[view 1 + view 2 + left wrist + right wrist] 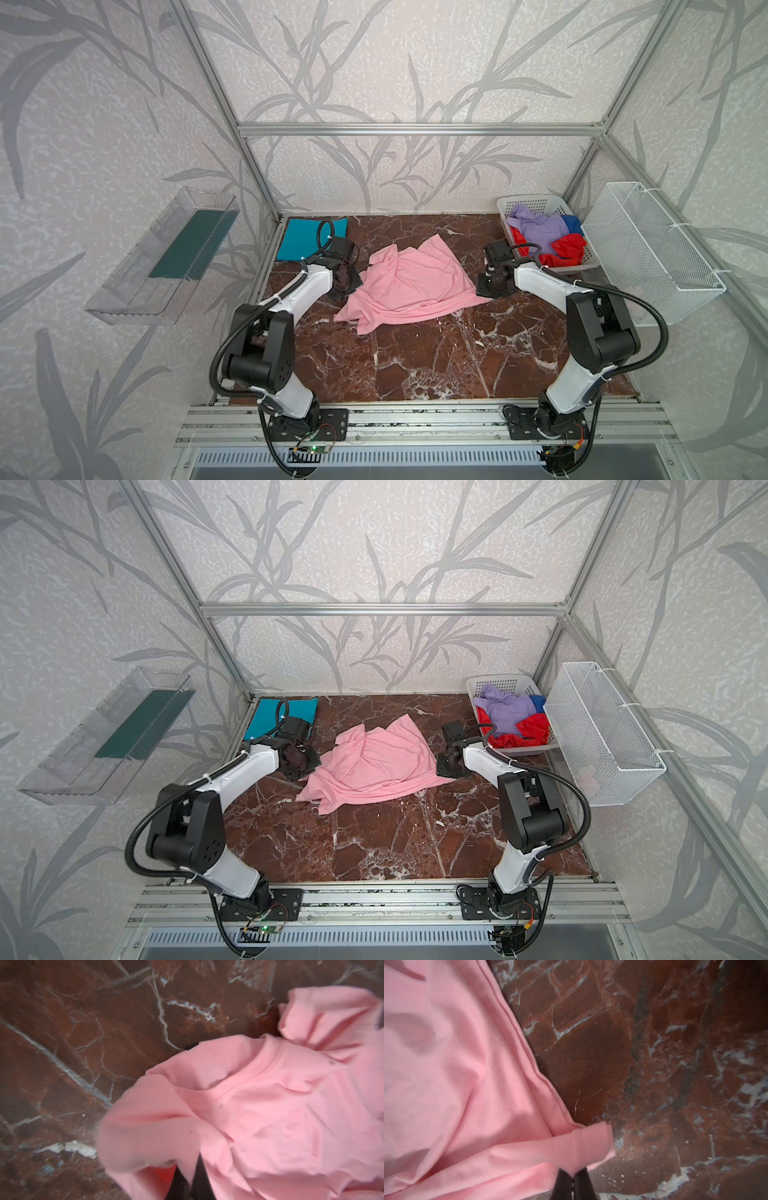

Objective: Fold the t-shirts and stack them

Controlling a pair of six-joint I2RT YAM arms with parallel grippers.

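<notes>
Pink shirt (409, 282) lies crumpled mid-tabletop (415, 365), directly between your two arms. Your left gripper (188, 1169) is closed, pinching a bunched fold at the shirt's left edge, with the dark neck label (192, 1046) close by. Your right gripper (572, 1176) is closed on a hemmed corner at the shirt's right edge. The cloth runs from gripper to gripper, slack and rumpled between. Each arm keeps to its own side; neither crosses. Judgement: the next move likely turns on drawing the two holds apart along that line to spread the cloth flat. A teal shirt (299, 239) lies folded in the far left corner.
</notes>
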